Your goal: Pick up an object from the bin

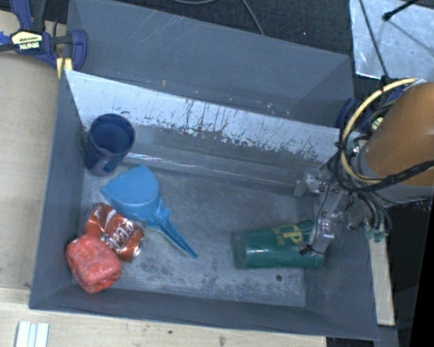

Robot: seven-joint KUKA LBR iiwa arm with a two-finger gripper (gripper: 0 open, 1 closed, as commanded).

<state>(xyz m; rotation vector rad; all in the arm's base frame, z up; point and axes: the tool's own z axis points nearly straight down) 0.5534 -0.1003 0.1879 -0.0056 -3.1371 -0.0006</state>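
Here the claw (324, 234) is seen low in the bin (219, 62), directly over one end of a green bottle (270, 252) that lies on its side. From beneath the claw, the bottle's long axis runs away to the left, tilted slightly. Whether the claw is spread or pressed together cannot be told. A grip across the bottle's narrow width is judged likely. A blue scoop (141, 195), red can (115, 232), red lump (92, 263) and blue cup (109, 142) are left well apart, far to the claw's left.

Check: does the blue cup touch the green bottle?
No, the blue cup sits far left; the green bottle lies right, by the pincer.
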